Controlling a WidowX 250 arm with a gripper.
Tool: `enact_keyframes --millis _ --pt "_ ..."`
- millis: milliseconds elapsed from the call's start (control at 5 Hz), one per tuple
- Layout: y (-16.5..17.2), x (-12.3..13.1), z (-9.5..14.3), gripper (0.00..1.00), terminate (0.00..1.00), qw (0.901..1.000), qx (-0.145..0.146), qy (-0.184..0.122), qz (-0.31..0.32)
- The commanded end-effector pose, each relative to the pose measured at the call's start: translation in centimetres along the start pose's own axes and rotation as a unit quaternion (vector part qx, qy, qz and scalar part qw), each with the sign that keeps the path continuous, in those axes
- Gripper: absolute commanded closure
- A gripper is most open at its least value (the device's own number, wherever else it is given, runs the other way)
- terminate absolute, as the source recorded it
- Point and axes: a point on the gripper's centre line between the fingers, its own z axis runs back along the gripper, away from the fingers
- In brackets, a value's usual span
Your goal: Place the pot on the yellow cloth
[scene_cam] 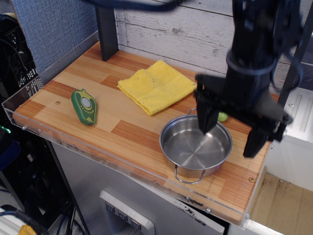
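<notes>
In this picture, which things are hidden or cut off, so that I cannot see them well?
All in the single view:
- Green-handled spatula: almost fully hidden behind the end effector; only a bit of green shows.
- Pot: its right rim is partly covered by the end effector.
- Arm: its upper part is cut off by the top edge.

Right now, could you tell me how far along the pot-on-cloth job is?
Nothing is placed yet: the pot sits on the wooden table, apart from the yellow cloth. In hand: the open hand hangs at the pot's right rim, one finger over the bowl, gripping nothing. Left: grasp, lift, carry to the cloth.
</notes>
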Motion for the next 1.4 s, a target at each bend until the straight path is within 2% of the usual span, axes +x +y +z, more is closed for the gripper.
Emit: enact_keyframes --millis 0,400,600,1000,1200 --pt "0.1 1.6 -4.9 0.0 0.0 0.9997 0.007 0.024 0.0" --pt "1.0 2.0 -6.9 0.0 0.0 0.999 0.024 0.038 0.007" --pt "0.9 1.5 -7.6 1.0 0.0 0.9987 0.032 0.038 0.007" --pt "1.0 1.2 -7.4 1.0 0.0 0.9987 0.036 0.035 0.001" --pt "1.0 1.3 -6.3 1.0 0.0 0.9993 0.032 0.019 -0.003"
